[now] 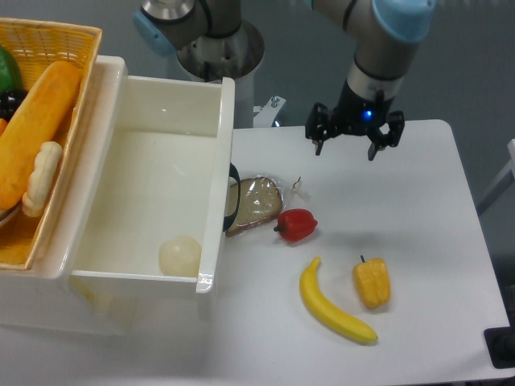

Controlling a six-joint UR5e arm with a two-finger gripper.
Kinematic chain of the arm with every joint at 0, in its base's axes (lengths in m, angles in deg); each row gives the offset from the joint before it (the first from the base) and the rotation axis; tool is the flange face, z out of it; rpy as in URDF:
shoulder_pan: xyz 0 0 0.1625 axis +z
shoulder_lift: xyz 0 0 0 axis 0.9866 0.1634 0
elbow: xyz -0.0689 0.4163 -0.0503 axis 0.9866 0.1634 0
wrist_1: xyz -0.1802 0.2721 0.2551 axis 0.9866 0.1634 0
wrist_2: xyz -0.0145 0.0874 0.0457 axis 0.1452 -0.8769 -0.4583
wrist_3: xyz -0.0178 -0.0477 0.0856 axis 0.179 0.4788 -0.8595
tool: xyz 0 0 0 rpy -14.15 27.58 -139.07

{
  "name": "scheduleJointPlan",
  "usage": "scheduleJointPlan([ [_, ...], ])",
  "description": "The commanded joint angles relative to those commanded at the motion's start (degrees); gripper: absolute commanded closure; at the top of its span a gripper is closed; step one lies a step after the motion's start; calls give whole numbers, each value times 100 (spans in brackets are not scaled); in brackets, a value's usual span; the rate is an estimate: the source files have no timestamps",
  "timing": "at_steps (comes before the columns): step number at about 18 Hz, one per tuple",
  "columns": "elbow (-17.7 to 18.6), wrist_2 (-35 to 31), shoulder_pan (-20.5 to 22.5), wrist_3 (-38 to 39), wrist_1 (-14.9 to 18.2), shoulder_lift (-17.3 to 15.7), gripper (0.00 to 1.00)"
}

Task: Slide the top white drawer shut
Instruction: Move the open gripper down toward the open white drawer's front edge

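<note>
The top white drawer stands pulled out on the left, a deep glossy tray with a pale round ball in its near corner. Its black handle curves off the right front panel, touching a bagged slice of bread. My gripper hangs open above the far side of the table, well to the right of the drawer front, fingers pointing down with nothing between them.
A red pepper, a banana and a yellow pepper lie on the white table right of the drawer. A yellow wicker basket with food sits left of the drawer. The robot base stands behind.
</note>
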Motion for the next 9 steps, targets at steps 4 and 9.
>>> scheduleJointPlan([
  [4, -9, 0, -61, 70, -53, 308, 0],
  [9, -79, 70, -307, 210, -106, 721, 0],
])
